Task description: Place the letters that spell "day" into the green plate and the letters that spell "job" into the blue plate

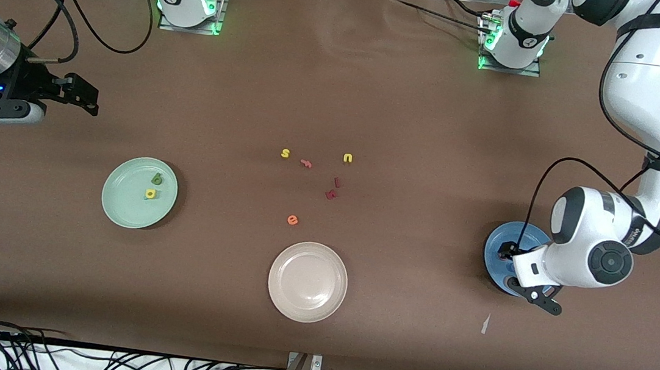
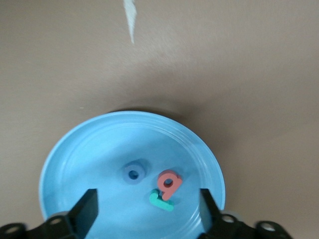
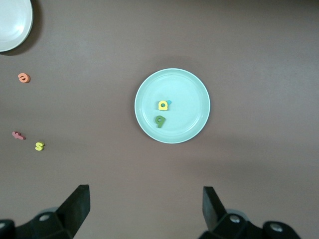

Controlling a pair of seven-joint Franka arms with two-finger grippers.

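Left gripper [image 2: 147,209] low over blue plate [image 2: 75,149], fingers apart, empty. Directly under it in plate: ring "o" [image 2: 133,174], red "b" [image 2: 169,182] overlapping teal "j" [image 2: 160,201]. Green plate [image 3: 192,84] holds yellow "a" [image 3: 163,105], green "d" [image 3: 159,120], teal "y" [image 3: 170,102] peeking beside "a". Right gripper [image 3: 144,204] waits high near right arm's table end, fingers apart, empty.

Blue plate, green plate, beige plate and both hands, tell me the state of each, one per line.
Blue plate: holds blue o, red b and teal j.
Green plate: holds yellow a and green d; teal bit peeks beside the a.
Beige plate: empty.
Left hand: open over the blue plate.
Right hand: open, holding nothing, waiting.
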